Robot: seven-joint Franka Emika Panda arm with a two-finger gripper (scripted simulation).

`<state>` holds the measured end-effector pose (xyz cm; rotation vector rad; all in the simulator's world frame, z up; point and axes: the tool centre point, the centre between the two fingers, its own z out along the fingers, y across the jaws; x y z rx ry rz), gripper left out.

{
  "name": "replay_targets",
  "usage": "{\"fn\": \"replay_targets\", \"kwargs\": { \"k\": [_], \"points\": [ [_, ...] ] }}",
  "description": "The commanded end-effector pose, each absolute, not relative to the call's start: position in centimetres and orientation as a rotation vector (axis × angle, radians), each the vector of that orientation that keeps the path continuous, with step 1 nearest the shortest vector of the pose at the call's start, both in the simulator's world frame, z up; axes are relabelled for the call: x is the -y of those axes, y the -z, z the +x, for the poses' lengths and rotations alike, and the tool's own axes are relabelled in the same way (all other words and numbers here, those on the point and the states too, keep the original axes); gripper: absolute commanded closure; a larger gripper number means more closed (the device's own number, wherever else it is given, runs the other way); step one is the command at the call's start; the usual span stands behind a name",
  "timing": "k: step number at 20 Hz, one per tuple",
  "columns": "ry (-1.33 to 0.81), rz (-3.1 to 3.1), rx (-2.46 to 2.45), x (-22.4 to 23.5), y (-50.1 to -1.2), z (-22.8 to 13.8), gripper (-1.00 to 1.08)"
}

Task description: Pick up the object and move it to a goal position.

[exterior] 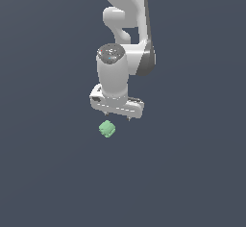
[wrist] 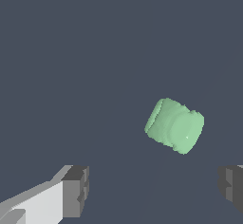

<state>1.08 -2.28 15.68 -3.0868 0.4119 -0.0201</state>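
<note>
Fingers (wrist: 154, 190) spread apart, tips cropped | object (wrist: 174, 125) apparently untouched | arm (exterior: 126, 26) base cut off

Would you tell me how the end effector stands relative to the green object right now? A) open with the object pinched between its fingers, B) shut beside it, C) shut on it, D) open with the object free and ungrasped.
D: the wrist view shows the fingers set wide apart and the object clear of both, while the end effector is apart from it.

A plain dark grey-blue surface (exterior: 48, 173) (matte, unmarked)
</note>
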Motion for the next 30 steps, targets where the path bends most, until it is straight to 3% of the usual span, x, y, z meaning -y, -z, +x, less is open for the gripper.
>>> {"fn": "replay_targets", "kwargs": {
  "k": [1,14,30],
  "points": [
    [0.014,-3.070,-0.533,3.2,-14.6,1.1,-0.92],
    [0.000,-2.958,-1.042,7.3,-9.9,1.0,-0.92],
    [-0.001,-2.934,-1.123,8.0,-7.2,0.8,-0.92]
  ]
}}
